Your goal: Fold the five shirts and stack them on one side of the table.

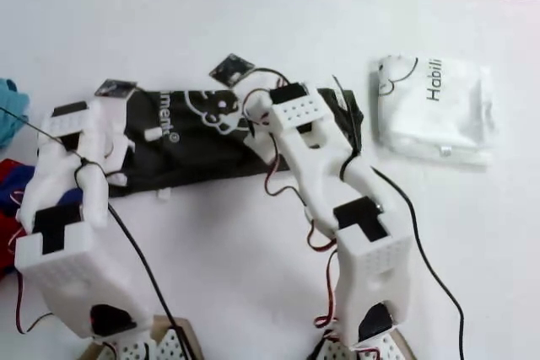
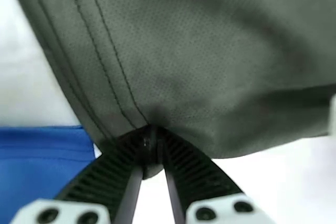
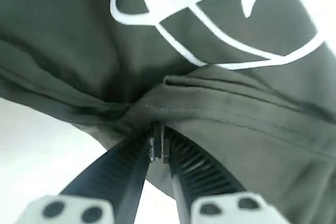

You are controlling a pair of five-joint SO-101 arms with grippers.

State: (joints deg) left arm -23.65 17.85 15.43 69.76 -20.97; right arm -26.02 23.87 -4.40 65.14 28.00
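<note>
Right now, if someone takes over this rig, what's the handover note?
Left gripper: shut on the black shirt's stitched edge, next to blue fabric.
Right gripper: shut on a fold of the same shirt, below its white print.
Things: the black shirt lies mid-table under both arms. The white shirt lies folded on the right. Teal fabric and red fabric are bunched at the left edge.
Done: white shirt folded.
Left: finish the black shirt, stack it, then fold the bunched ones.
</note>
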